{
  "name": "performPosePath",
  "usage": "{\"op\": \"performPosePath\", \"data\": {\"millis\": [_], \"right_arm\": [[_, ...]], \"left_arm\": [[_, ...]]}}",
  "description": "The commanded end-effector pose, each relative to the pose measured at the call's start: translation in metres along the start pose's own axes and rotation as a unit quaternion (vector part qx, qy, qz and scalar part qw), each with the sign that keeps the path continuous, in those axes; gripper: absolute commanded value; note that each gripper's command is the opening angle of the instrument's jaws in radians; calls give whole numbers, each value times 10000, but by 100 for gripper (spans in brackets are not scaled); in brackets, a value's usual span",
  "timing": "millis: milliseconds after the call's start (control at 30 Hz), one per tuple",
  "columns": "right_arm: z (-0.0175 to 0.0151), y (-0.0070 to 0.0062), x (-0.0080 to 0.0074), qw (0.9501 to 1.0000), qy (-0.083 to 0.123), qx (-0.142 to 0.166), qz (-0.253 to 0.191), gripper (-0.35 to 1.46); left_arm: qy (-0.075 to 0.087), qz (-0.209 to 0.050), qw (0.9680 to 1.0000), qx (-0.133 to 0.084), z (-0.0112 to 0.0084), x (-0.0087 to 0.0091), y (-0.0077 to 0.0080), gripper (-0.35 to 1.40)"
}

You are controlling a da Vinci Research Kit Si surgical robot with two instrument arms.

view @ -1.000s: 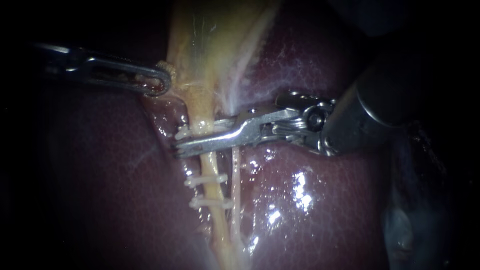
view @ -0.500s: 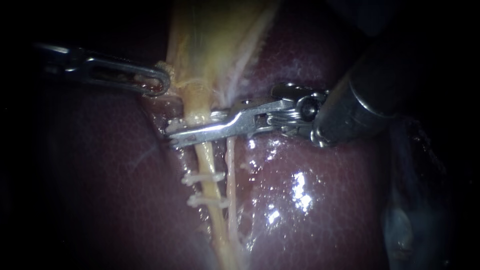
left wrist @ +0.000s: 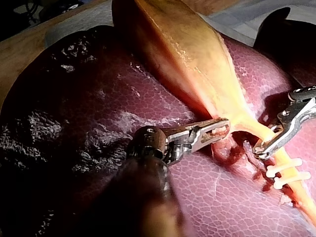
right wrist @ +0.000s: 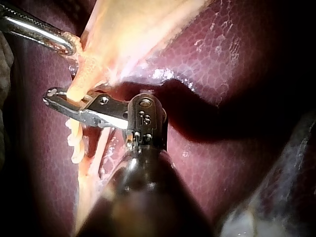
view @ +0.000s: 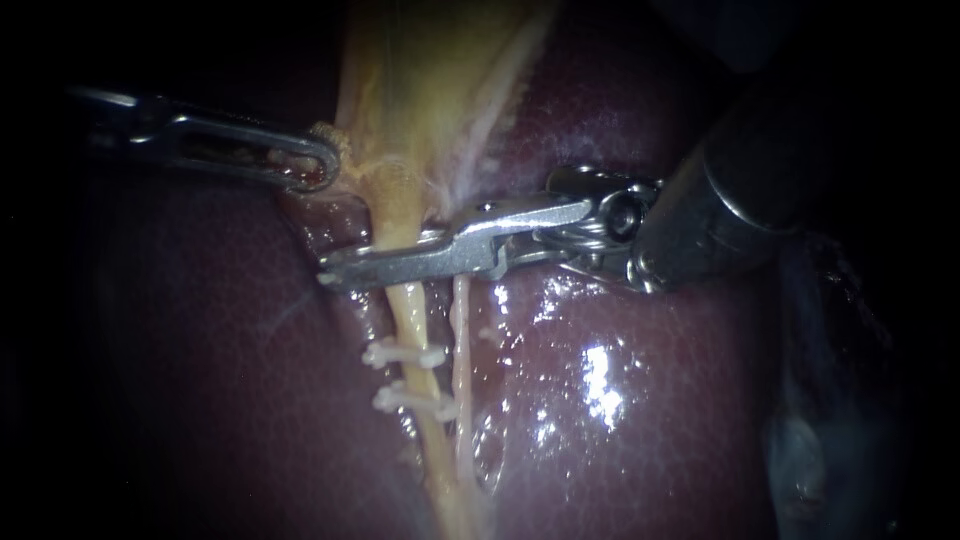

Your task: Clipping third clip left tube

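The pale yellow left tube [view: 418, 320] runs down from the gallbladder [view: 430, 80] and carries two white clips [view: 403, 355] low on it. My right instrument [view: 335, 277] lies across this tube just above the clips, its jaws shut on it from both sides. In the right wrist view the tube passes between the jaws [right wrist: 49, 96]. My left instrument [view: 325, 160] is shut on the gallbladder's edge near its neck, as the left wrist view also shows [left wrist: 222, 129]. The thinner right tube [view: 462, 340] runs beside the left one, outside the jaws.
Dark red liver [view: 200, 380] surrounds the tubes, wet and glistening on the right [view: 600, 370]. The right instrument's thick shaft [view: 740, 200] fills the upper right. Pale tissue strands [view: 490, 130] fan from the gallbladder toward the right tube.
The right instrument's jaws have slid a little further left across the left tube and closed down on it. The white clip seen between them earlier is now hidden. The left instrument holds still.
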Motion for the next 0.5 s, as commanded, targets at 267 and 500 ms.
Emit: {"op": "performPosePath", "data": {"millis": [267, 500], "right_arm": [[4, 0, 0, 10000, 20, -24, -5, -35], [3, 0, -1, 10000, 20, -24, -6, -35]], "left_arm": [[0, -29, 10000, -1, 0, 0, 0, -35], [0, -29, 10000, 0, -1, 0, 0, -35]]}}
